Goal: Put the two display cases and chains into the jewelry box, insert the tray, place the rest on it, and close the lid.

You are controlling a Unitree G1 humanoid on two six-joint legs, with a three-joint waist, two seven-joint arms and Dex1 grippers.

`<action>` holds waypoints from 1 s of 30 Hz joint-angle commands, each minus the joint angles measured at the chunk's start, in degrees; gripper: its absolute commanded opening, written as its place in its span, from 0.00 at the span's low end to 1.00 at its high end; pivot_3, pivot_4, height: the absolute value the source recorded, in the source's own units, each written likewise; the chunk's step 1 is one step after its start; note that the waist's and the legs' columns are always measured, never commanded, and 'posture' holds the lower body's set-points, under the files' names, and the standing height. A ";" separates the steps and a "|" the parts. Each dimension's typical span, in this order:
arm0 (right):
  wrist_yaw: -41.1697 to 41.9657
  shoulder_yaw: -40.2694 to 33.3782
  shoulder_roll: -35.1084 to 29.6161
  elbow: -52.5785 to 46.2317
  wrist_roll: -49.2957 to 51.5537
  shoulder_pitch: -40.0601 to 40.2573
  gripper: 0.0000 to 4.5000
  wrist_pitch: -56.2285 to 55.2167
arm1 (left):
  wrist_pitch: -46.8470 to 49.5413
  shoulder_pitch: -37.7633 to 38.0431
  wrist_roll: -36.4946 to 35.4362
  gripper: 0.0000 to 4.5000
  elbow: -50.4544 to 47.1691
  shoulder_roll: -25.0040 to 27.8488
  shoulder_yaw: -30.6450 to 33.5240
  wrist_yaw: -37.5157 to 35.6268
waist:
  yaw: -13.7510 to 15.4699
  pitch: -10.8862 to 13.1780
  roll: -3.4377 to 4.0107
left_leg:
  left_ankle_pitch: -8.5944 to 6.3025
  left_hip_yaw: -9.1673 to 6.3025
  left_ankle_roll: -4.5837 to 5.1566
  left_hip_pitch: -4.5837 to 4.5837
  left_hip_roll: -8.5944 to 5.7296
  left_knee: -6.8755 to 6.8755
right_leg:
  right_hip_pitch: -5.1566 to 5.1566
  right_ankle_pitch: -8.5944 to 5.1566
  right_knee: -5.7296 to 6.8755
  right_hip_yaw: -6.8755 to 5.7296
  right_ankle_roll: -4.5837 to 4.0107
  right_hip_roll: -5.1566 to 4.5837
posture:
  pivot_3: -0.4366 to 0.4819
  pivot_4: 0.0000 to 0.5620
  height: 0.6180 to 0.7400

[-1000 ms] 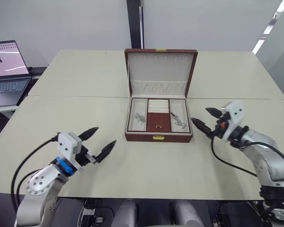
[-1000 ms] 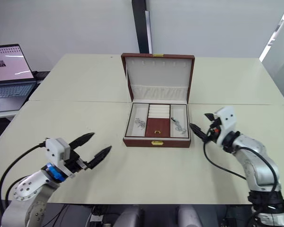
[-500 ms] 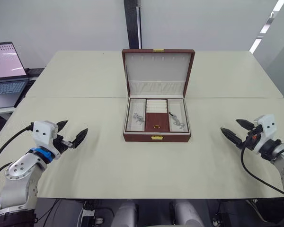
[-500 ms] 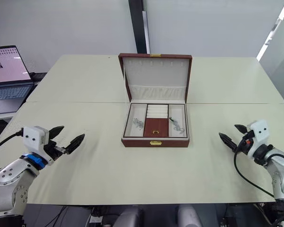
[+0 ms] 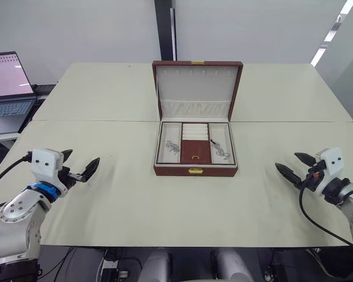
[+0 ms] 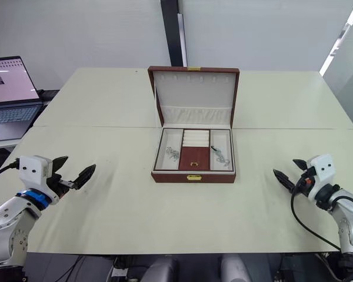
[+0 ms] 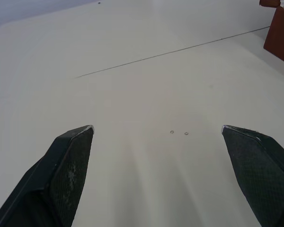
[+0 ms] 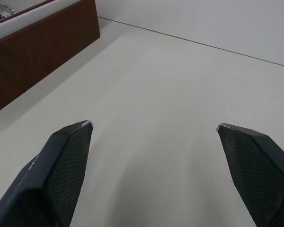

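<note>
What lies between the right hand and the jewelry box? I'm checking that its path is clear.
Bare tabletop and nothing else: in the left eye view the stretch from the right hand to the jewelry box is bare.

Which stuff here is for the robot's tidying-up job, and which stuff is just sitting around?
For the job:
- jewelry box, lid open
- tray inside it, with chains in its side sections
- left gripper and right gripper, both open and empty

Just sitting around:
- laptop off to the robot's left
- table under everything
</note>
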 commanded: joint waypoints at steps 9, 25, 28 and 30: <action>-4.21 2.07 4.15 -4.00 0.29 -4.74 0.91 0.81 | 3.94 -6.14 2.79 1.00 -1.59 -3.24 -3.86 4.36 | -0.01 0.00 0.00 | 0.00 0.01 -0.01 0.01 -0.01 0.00 | 0.00 0.00 0.02 0.00 0.01 0.00 | 0.48 0.27 1.00; -6.54 15.85 11.85 -2.93 -5.00 -13.62 0.02 2.10 | 7.24 -17.90 7.51 0.02 2.20 -14.55 -20.15 3.80 | -0.08 -0.01 -0.01 | 0.02 -0.03 -0.03 -0.13 -0.09 0.12 | -0.13 0.04 0.03 -0.04 0.06 0.00 | 0.48 0.27 1.00; -6.32 17.75 12.76 -2.96 -5.57 -14.25 0.00 2.20 | 7.32 -17.93 7.72 0.01 2.34 -15.23 -20.89 3.34 | -0.23 -0.01 0.00 | 0.05 -0.02 -0.09 -0.29 -0.04 0.11 | -0.37 0.04 0.08 -0.02 0.05 0.02 | 0.48 0.27 1.00; -6.18 18.49 13.29 -3.04 -5.50 -14.65 0.00 2.43 | 7.53 -17.95 7.60 0.01 2.06 -15.65 -21.20 2.93 | -0.22 -0.01 0.00 | 0.05 -0.02 -0.08 -0.28 -0.04 0.12 | -0.37 0.05 0.09 -0.02 0.05 0.02 | 0.48 0.27 1.00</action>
